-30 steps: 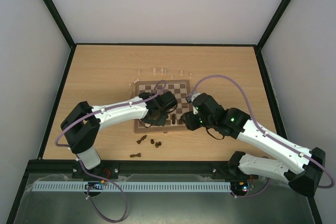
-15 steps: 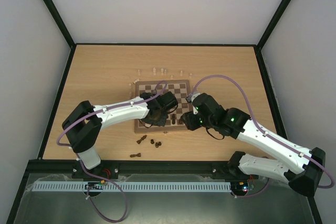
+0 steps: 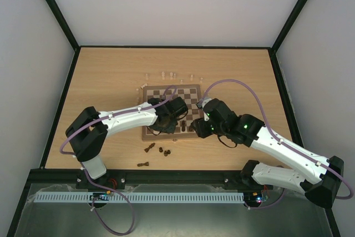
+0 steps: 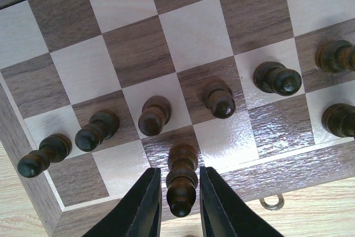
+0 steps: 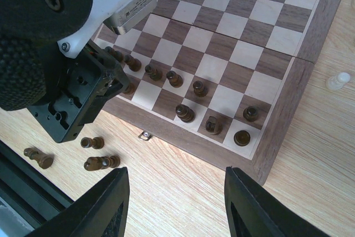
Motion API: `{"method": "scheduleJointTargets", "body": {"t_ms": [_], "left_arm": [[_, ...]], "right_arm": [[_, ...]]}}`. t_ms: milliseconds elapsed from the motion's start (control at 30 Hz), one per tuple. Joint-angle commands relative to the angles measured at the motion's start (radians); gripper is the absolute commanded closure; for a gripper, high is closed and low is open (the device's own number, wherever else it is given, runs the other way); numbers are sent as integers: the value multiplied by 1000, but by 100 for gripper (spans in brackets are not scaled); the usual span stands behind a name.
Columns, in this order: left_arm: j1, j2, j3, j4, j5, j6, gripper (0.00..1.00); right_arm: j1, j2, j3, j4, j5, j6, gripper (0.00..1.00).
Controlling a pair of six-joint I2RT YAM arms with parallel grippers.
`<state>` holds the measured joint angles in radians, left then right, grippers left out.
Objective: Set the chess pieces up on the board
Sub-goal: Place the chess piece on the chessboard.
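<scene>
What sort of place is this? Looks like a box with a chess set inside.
Probably a robotics lab test cell, not a games room: a wooden table boxed in by white panels, a left arm and a right arm bolted at its near edge, and a chessboard as practice work.

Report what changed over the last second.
Very little shows from above. The left arm edged its elbow slightly toward the board. The left gripper has its jaws just clear on either side of a dark piece standing on the near row, apparently let go. The right gripper, open and empty, stayed put, as did the board and the loose dark pieces.
</scene>
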<state>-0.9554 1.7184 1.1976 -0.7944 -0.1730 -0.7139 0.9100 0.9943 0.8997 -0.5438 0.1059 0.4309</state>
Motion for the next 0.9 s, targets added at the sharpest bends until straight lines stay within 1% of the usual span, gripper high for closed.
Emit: {"method": "scheduleJointTargets", "body": {"t_ms": [0,400,867], "left_arm": [[-3,-4,-11,-13,-19,1,77],[-3,-29,-35,-19,-27,-12,77],[-10,-24,6,-9,-18,-2,77]], "right_arm": [[-2,-8,-10,-14,2,-1,52],[-2,-3,-12,-11,1,-2,52],[-2,-5,-13,-11,-2,-1,52]]}}
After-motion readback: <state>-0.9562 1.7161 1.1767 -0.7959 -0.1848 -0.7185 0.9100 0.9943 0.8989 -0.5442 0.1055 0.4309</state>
